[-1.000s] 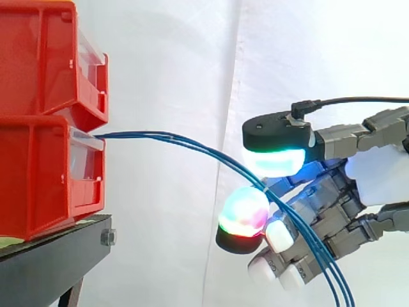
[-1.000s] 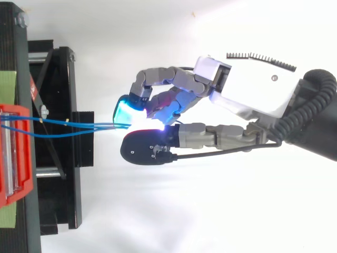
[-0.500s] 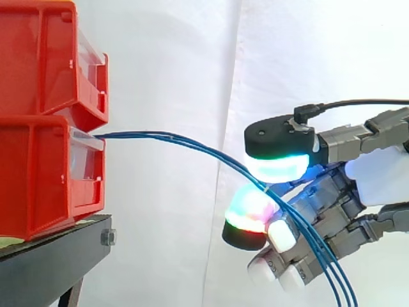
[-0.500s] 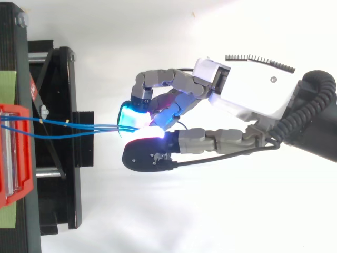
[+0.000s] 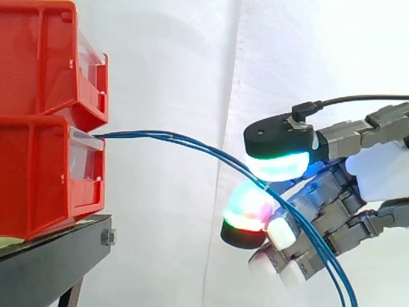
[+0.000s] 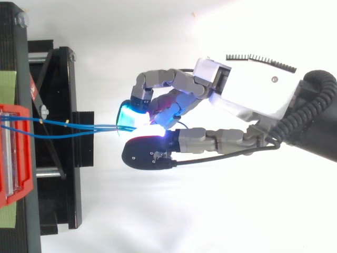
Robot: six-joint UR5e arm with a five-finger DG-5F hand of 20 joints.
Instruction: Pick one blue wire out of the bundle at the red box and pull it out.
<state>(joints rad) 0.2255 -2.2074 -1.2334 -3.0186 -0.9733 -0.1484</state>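
Observation:
A bundle of thin blue wires (image 5: pixel 192 144) leaves the front of the lower red box (image 5: pixel 38 179) and arcs down to the right, running on past the lower right of the side view. My hand (image 5: pixel 377 182) comes in from the right with its fingers curled round the bundle. The thumb pad (image 5: pixel 281 167) glows cyan-green above the wires, and a red-green glowing fingertip (image 5: pixel 249 211) presses up from below, so the wires are pinched between them. From above, the wires (image 6: pixel 63 126) run from the box (image 6: pixel 13 153) straight into the hand (image 6: pixel 247 89).
A second red bin (image 5: pixel 45 57) is stacked on the lower one. Both stand on a black stand (image 5: pixel 51 262), whose frame (image 6: pixel 58 137) reaches out under the wires. A white curtain (image 5: pixel 179 64) hangs behind.
The thumb and the glowing fingertip have drawn a little closer together around the wires. The hand has barely shifted and the bundle hangs as before.

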